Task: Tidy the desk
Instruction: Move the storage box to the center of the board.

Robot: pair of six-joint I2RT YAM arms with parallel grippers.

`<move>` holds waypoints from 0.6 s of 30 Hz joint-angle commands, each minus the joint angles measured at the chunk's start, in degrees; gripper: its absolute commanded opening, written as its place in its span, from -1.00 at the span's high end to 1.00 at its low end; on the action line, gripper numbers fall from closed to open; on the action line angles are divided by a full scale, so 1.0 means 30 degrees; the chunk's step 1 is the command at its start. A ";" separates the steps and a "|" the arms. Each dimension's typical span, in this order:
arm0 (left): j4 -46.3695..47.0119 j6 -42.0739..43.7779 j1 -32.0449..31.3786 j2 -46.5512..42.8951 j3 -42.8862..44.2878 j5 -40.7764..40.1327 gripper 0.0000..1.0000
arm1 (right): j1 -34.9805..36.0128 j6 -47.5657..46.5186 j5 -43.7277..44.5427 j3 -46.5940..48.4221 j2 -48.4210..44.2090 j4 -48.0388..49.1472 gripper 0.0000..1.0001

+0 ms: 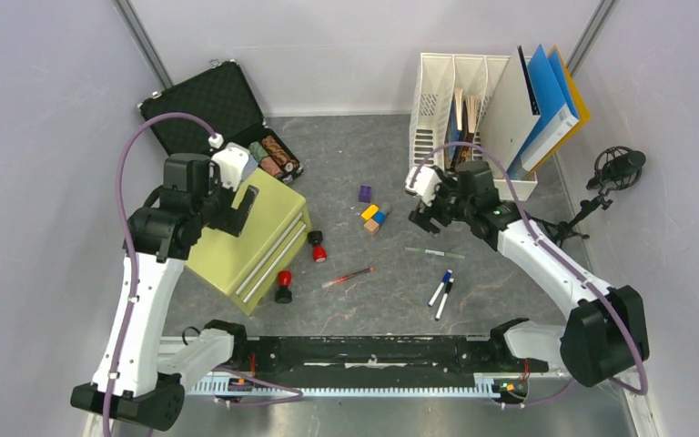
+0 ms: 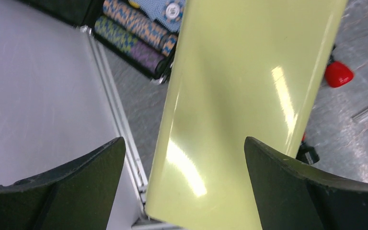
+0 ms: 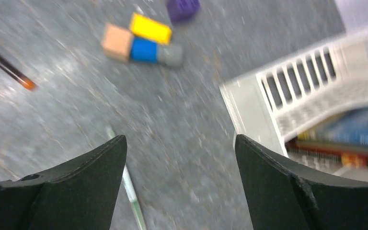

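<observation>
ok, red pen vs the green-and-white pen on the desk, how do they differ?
Colour: the red pen is red; the green-and-white pen is pale with green marks. Pose: in the top view the red pen lies slanted, the green-and-white pen nearly level. Place: the red pen is nearer the yellow-green cabinet, the green-and-white pen close by the right gripper. Both lie flat on the desk, ungripped.

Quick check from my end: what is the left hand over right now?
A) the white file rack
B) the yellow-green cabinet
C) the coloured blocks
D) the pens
B: the left wrist view shows the top of the cabinet filling the gap of the open left hand, and the top view puts that hand above the same cabinet.
</observation>
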 commanded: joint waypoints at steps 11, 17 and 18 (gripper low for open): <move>-0.0613 -0.1688 0.5935 0.2109 0.0865 0.6525 -1.00 | 0.7633 0.3811 -0.1221 0.7127 0.6569 0.3857 -0.83; 0.1700 -0.4226 0.6004 0.2897 0.0290 0.8228 -1.00 | 0.8628 0.5218 -0.1582 0.9163 0.9810 0.5171 -0.78; 0.2076 -0.4471 0.6004 0.3005 0.0184 0.8257 -1.00 | 0.8736 0.5428 -0.1629 0.9272 1.0215 0.5350 -0.77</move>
